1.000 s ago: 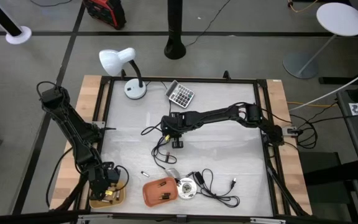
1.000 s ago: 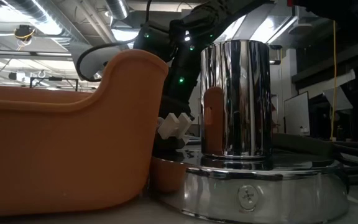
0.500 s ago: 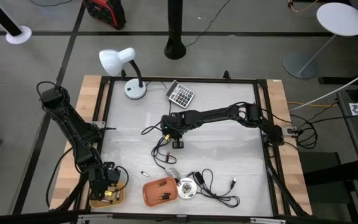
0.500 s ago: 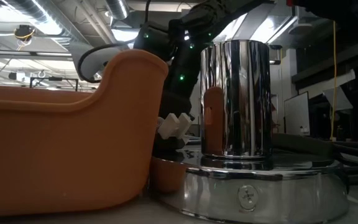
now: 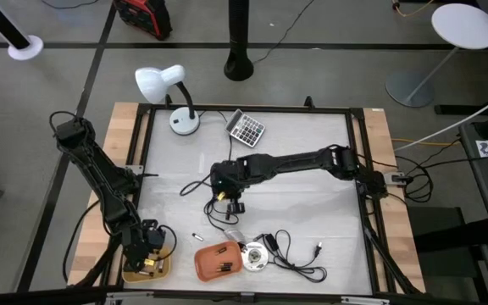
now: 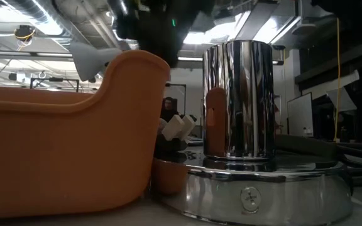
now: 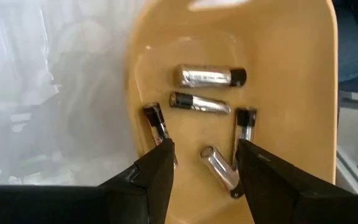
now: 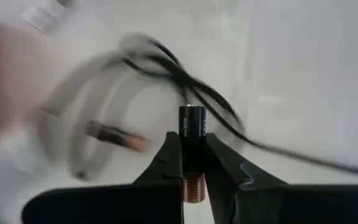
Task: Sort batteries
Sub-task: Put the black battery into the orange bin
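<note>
One battery (image 8: 191, 130) sits clamped between the fingers of the right end effector (image 5: 235, 206), above the desk (image 5: 312, 144) just beyond the orange tray (image 5: 219, 261) from the front edge, over a black cable (image 8: 191, 87). It looks light, rigid and smooth, so it could slip; grip it mid-barrel, as here. The left end effector (image 7: 201, 158) hovers with fingers parted over the tan dish (image 7: 291, 56) left of the orange tray, where five batteries (image 7: 210, 76) lie.

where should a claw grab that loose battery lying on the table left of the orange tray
Probably around the middle of the battery, coming straight down from above with the fingers set across its length. It lies flat on the bare table, clear of the orange tray, so both long sides are open.
</note>
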